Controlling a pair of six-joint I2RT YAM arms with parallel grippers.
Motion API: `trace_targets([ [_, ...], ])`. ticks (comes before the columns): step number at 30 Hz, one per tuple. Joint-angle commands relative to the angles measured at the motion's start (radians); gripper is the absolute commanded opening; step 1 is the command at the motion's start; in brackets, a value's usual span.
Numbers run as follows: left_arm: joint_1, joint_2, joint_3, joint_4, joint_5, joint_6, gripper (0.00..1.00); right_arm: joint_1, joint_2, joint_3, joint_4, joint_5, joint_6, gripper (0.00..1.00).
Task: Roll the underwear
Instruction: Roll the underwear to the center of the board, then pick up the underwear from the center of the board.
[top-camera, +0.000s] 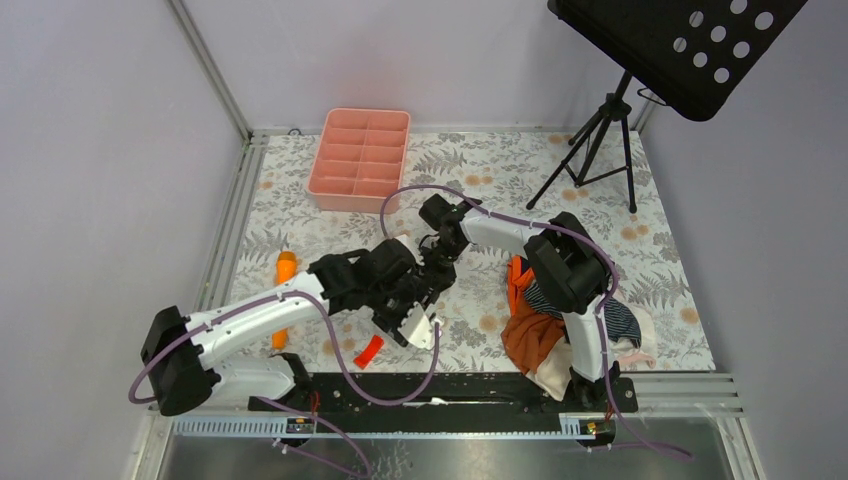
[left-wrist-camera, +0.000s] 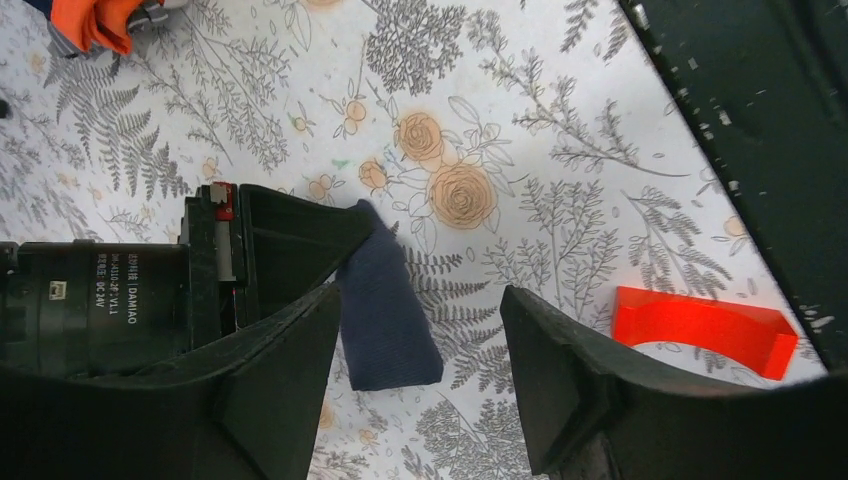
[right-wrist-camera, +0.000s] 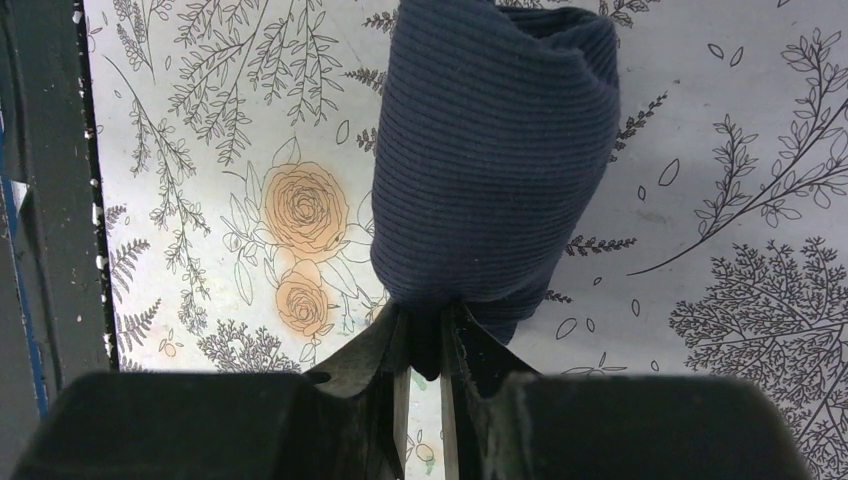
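Your right gripper (right-wrist-camera: 422, 342) pinches the rolled navy underwear (right-wrist-camera: 495, 160) by one end; your left gripper (left-wrist-camera: 420, 305) gapes wide. It's soft, light cloth: I'd grip across the roll's middle.

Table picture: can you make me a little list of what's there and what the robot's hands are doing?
right gripper: shut on one end of the navy underwear
navy underwear: rolled into a bundle
left gripper: open, above the roll, nothing between its fingers
clothes pile: beside the right arm's base
pink tray: far side of the table
red piece: lying near the left gripper
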Motion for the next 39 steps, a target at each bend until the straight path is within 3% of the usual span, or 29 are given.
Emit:
trace_targets([
  [1, -0.001, -0.024, -0.034, 0.174, -0.065, 0.070, 0.66, -0.003, 0.073, -0.051, -0.122, 0.106, 0.051, 0.14],
  [9, 0.011, -0.047, -0.158, 0.218, -0.163, 0.056, 0.65, -0.004, 0.096, -0.028, -0.149, 0.111, 0.062, 0.14],
  [22, 0.067, -0.046, -0.316, 0.526, -0.231, 0.044, 0.72, -0.004, 0.099, -0.026, -0.150, 0.116, 0.089, 0.15],
  [27, 0.070, 0.026, -0.334, 0.576, -0.243, 0.036, 0.71, -0.003, 0.102, -0.019, -0.149, 0.108, 0.104, 0.16],
  [32, 0.070, 0.078, -0.408, 0.755, -0.290, 0.057, 0.71, -0.003, 0.103, -0.018, -0.158, 0.093, 0.112, 0.16],
  [39, 0.070, 0.174, -0.451, 0.891, -0.356, 0.089, 0.59, -0.004, 0.108, -0.014, -0.169, 0.081, 0.117, 0.17],
])
